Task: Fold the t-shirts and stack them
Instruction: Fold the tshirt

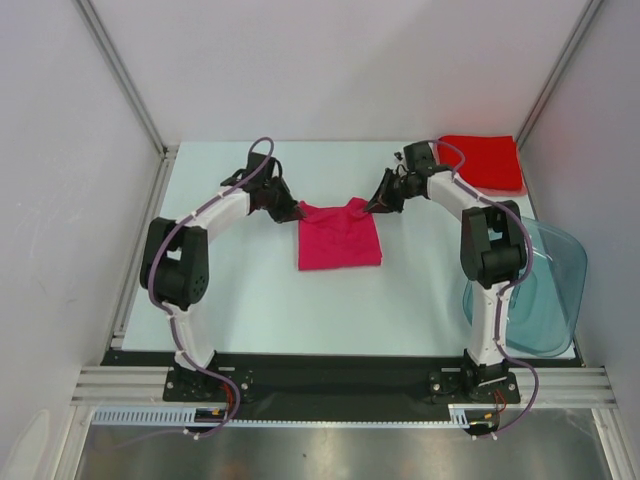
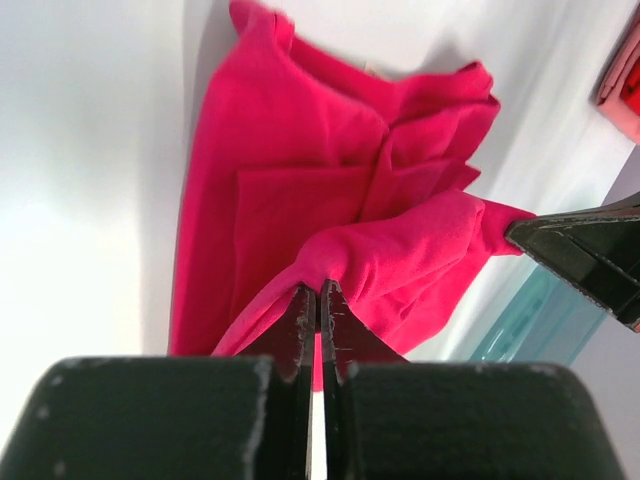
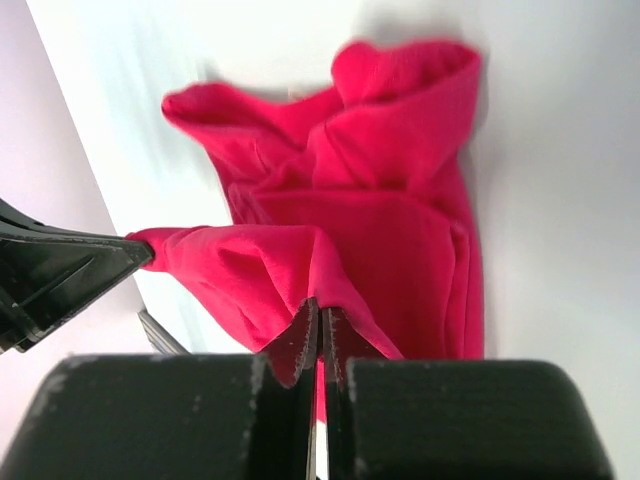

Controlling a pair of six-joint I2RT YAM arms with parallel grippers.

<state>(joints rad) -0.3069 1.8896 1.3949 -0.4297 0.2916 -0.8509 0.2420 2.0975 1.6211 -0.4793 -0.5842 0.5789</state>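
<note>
One camera looks down from high on the whole table point(image 1: 250, 300), both wrist cameras see the pink t-shirt point(image 1: 340, 242) up close

Open table point(image 1: 250, 300) on near side of magenta t-shirt point(image 1: 340, 240). Blocked at right edge by translucent tub point(image 1: 550, 290), at far right corner by folded red t-shirt point(image 1: 483, 162); hemmed by walls point(image 1: 60, 150) left, behind, right.

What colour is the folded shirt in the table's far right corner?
The shirt is bright red, clearest in the top view.
</note>
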